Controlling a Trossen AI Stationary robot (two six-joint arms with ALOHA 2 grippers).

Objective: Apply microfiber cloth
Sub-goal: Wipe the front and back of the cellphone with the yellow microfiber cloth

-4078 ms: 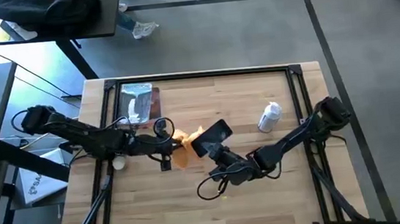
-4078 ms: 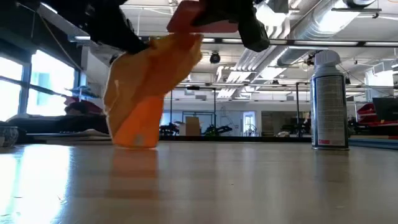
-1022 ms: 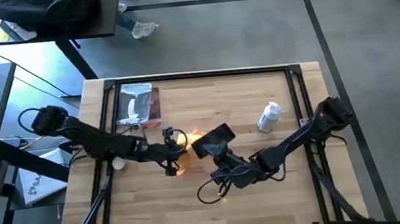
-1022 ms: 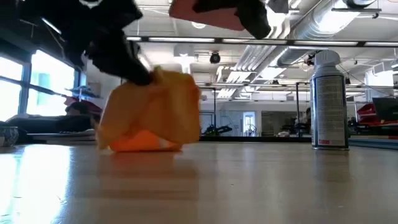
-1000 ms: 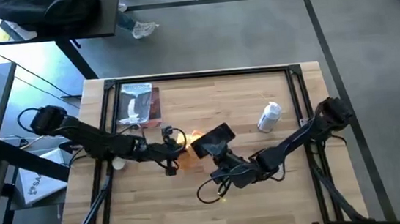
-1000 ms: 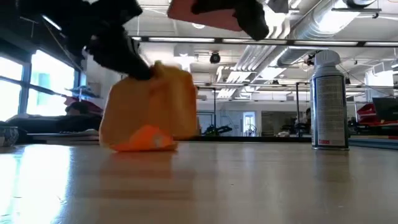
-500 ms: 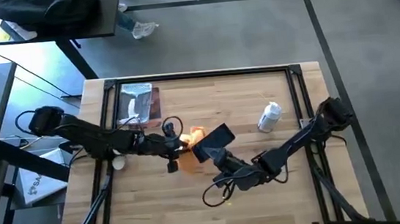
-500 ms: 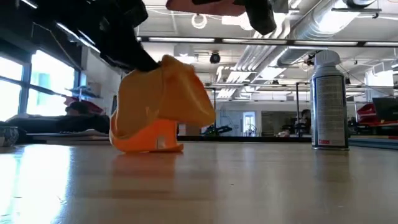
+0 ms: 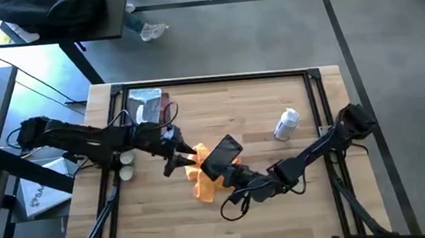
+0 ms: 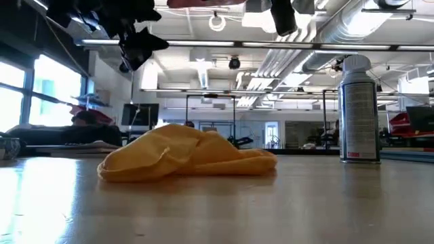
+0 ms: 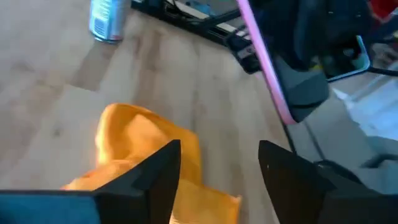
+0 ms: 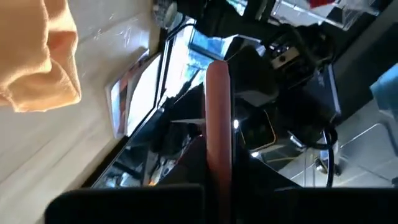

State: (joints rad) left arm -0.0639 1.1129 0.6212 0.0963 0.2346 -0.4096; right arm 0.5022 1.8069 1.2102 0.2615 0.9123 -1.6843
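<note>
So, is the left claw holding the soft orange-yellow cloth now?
No, the orange-yellow cloth lies flat on the table while the open left claw hangs above.

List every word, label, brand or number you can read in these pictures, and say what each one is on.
No text can be read anywhere.
Spray can: has a label band and a red mark near its base, too blurred to read.
Silvery packet: print too small to read.
Microfiber cloth: plain, no tag or print showing.
Phone: nothing legible.
</note>
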